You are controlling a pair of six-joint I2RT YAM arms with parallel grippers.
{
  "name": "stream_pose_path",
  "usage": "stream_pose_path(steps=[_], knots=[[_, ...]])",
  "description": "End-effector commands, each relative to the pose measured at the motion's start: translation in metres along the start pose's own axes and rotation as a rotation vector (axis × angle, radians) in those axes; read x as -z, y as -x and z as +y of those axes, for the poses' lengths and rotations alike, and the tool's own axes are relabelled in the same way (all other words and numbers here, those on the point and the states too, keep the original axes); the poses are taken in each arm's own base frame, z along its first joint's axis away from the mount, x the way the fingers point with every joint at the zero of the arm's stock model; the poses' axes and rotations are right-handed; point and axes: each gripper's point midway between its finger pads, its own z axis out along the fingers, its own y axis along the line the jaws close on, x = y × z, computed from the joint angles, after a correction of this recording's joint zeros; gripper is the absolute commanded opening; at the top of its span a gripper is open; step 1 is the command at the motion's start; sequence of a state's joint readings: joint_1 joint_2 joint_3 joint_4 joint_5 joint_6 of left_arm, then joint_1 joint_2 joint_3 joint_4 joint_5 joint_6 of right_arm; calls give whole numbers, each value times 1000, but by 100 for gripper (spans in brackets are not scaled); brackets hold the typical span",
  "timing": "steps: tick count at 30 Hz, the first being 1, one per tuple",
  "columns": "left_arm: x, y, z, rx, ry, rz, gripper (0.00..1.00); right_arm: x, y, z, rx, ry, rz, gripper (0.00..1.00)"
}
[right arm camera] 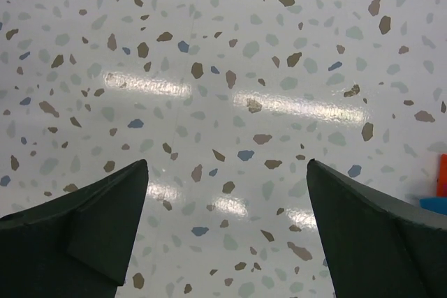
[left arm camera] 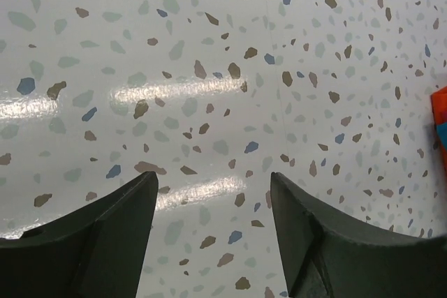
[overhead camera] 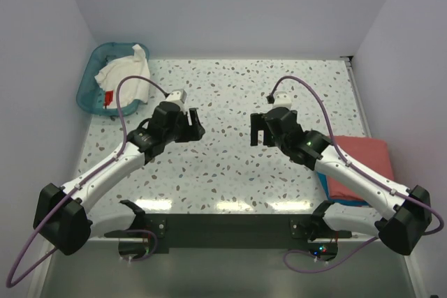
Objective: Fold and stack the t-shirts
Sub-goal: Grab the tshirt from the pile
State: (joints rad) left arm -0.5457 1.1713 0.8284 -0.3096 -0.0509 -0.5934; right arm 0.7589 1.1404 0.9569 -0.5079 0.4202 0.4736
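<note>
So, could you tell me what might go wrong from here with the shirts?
The white shirt lies bunched in the tub, so lifting it could drag or tip the tub. The right arm crosses over the folded red shirt on the blue one at the table edge; swinging could muss the stack or push it off.

Bright even overhead light, glare streaks on table [overhead camera: 230, 165], sharp focus

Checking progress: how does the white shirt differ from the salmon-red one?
The white shirt lies crumpled in the teal tub at the far left; the salmon-red shirt lies folded flat at the near right, on a blue shirt. The white one bears red marks; the red is plain. Neither is held.
</note>
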Motion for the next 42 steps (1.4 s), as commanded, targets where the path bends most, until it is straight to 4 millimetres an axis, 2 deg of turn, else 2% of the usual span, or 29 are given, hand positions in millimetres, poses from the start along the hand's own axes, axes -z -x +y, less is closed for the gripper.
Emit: stream_pose_path(steps=[1,5,6,8,9,11,12,13,14,15,16,17,18,19,20,21,22,23,25,26,27,28,30,31,33,34,37,41,42], knots=[[5,18,-3,34,6,-66,71,7,10,-1,19,11,-32,99],[5,37,3,55,70,-116,73,8,8,2,21,26,-13,99],[3,49,3,62,87,-129,73,8,7,4,26,36,-7,99],[-4,63,17,89,135,-129,73,8,4,7,30,51,10,99],[-3,81,14,102,129,-156,74,7,3,8,33,57,17,99],[-9,105,38,138,186,-181,75,9,2,11,32,74,28,99],[-5,133,42,146,216,-241,75,9,0,12,32,78,33,99],[-5,162,54,164,265,-288,78,10,-1,14,33,95,36,99],[-11,158,72,170,324,-272,79,10,-3,14,31,103,38,99],[-3,187,79,181,376,-337,79,11,-3,15,28,111,36,99],[-2,200,97,200,430,-361,81,11,-3,18,26,125,30,99],[-14,203,114,202,481,-346,82,12,-5,19,24,141,33,99],[-9,224,124,212,527,-393,82,13,-5,20,24,149,32,99],[-7,232,150,240,590,-403,83,13,-5,22,22,158,31,99],[-20,230,170,270,638,-379,83,13,-5,23,23,161,31,99],[-19,243,181,292,647,-397,83,14,-5,24,25,169,35,99],[-17,247,207,325,685,-403,83,14,-5,24,24,172,36,99],[-32,241,226,352,712,-372,83,14,-6,25,26,173,38,99],[-36,250,255,397,714,-372,82,13,-6,25,29,177,40,99],[-50,247,270,407,735,-347,82,13,-6,26,29,179,42,99],[-51,242,288,428,765,-326,82,12,-8,29,29,189,50,99],[-65,232,302,444,786,-283,82,12,-8,29,30,193,54,99],[-72,221,327,477,824,-254,82,11,-10,31,32,200,62,99],[-85,209,340,497,837,-225,82,10,-12,32,32,204,67,99],[-94,201,357,531,831,-210,82,8,-15,32,33,205,74,99],[-106,187,367,547,837,-176,81,7,-16,32,36,204,79,99],[-117,175,383,588,831,-139,79,6,-18,32,38,203,85,99],[-127,164,390,605,819,-124,71,3,-21,34,40,205,99,99],[-128,170,390,604,796,-144,67,3,-21,34,42,206,99,99]])
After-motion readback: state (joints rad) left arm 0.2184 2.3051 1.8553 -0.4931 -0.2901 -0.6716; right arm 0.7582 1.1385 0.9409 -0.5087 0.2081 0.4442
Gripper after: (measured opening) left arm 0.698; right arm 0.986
